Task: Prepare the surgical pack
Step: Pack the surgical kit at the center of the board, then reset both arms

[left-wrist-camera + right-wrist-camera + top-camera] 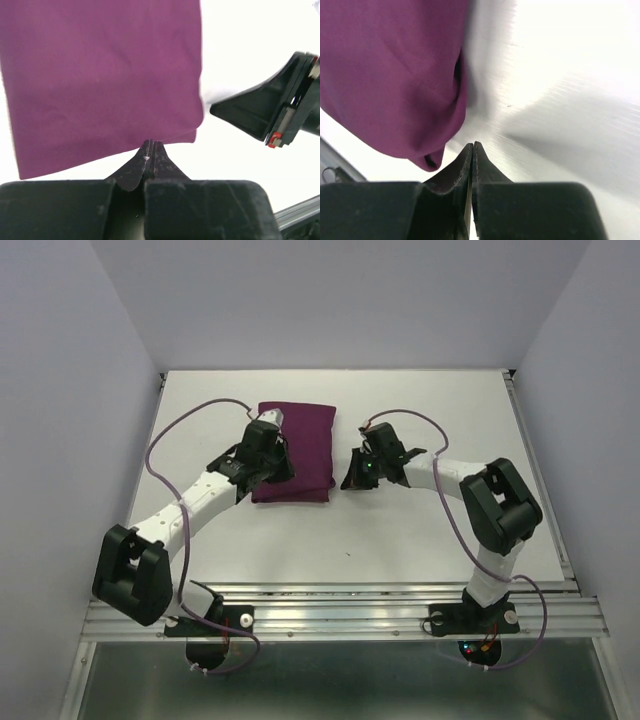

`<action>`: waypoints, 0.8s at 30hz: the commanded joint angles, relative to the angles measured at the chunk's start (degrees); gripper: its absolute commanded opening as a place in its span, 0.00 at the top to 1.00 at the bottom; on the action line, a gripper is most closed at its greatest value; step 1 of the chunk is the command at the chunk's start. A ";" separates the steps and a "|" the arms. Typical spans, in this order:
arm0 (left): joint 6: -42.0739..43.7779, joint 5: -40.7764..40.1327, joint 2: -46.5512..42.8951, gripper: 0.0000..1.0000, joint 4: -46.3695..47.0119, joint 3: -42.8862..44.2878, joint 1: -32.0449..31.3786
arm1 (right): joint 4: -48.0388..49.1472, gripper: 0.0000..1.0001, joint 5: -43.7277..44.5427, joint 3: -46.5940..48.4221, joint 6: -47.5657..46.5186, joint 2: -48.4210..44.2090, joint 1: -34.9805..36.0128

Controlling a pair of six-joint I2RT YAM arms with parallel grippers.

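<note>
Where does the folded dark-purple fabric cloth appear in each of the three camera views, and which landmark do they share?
Top external: the folded dark-purple cloth lies at upper centre.
Left wrist: the cloth fills the upper left.
Right wrist: the cloth fills the upper left, its edge running down the middle.
Shared landmark: the white table, bare along the cloth's right-hand edge in every view.

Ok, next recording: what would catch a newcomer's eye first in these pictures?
The folded dark-purple cloth bundle stands out, lying toward the back middle of the white table. The left gripper is shut with its tips right at the bundle's near edge, though it is unclear whether it pinches any fabric. The right gripper is shut too, just off the bundle's right side and not touching the fabric.
</note>
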 commanded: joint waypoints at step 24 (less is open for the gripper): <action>7.33 -18.47 -21.35 0.55 -3.04 16.36 6.74 | -20.23 0.00 71.72 -4.70 -0.97 -39.54 -0.55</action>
